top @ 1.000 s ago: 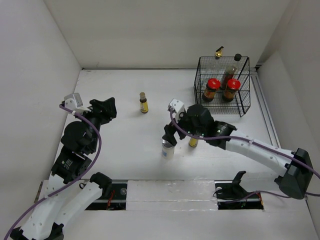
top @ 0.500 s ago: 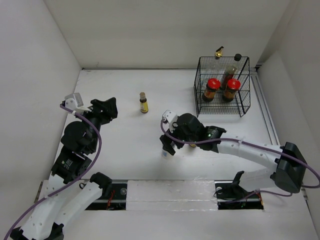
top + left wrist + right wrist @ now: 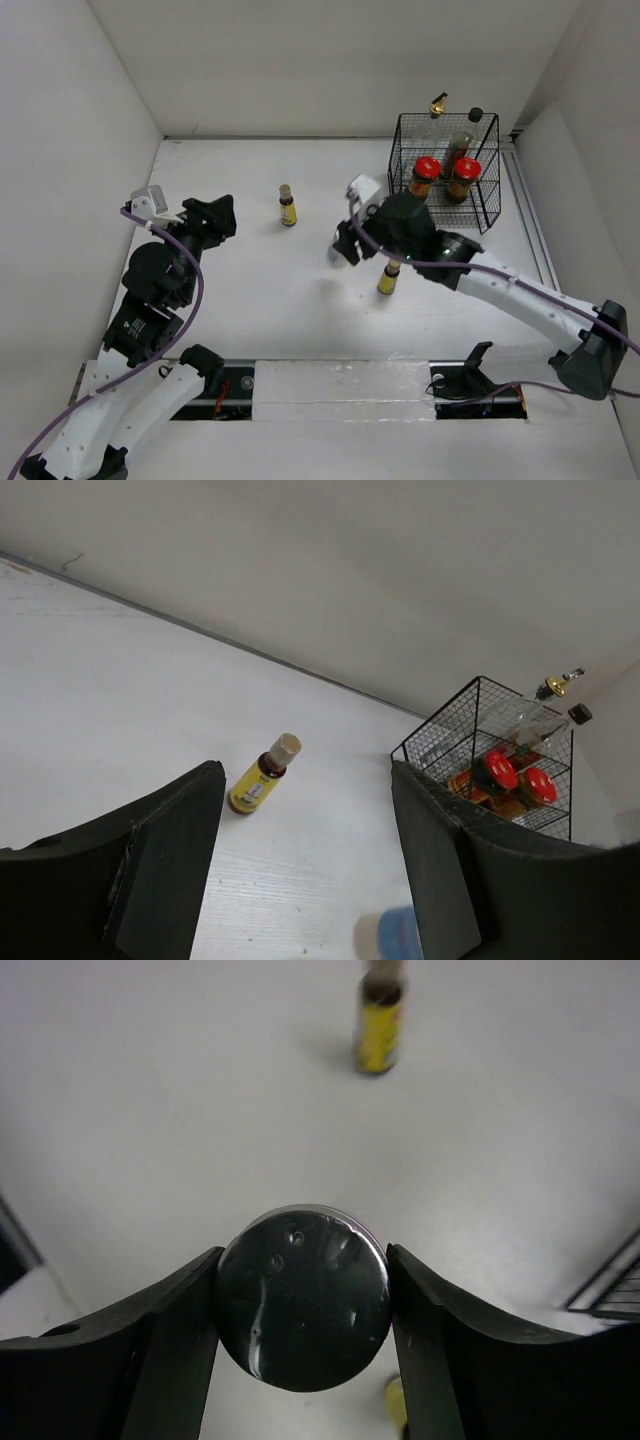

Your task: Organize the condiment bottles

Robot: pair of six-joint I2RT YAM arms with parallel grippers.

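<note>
My right gripper (image 3: pixel 342 248) is shut on the silver-lidded jar (image 3: pixel 303 1297) and holds it above the table. In the top view the jar is mostly hidden under the gripper. One small yellow brown-capped bottle (image 3: pixel 388 278) stands just right of the gripper, another (image 3: pixel 287 205) further back left; the latter also shows in the left wrist view (image 3: pixel 262 777) and the right wrist view (image 3: pixel 380 1020). Two red-lidded jars (image 3: pixel 425 178) (image 3: pixel 463 178), the dark black-capped bottle (image 3: pixel 462 140) and the clear gold-spouted bottle (image 3: pixel 436 108) sit in the basket. My left gripper (image 3: pixel 215 215) is open and empty at the left.
The black wire basket (image 3: pixel 480 215) stands at the back right near the right wall; it also shows in the left wrist view (image 3: pixel 430 745). White walls enclose the table on three sides. A rail runs along the near edge.
My right gripper has lifted the silver-lidded jar and carried it back and to the right, uncovering the near yellow bottle. The left arm has not moved.
</note>
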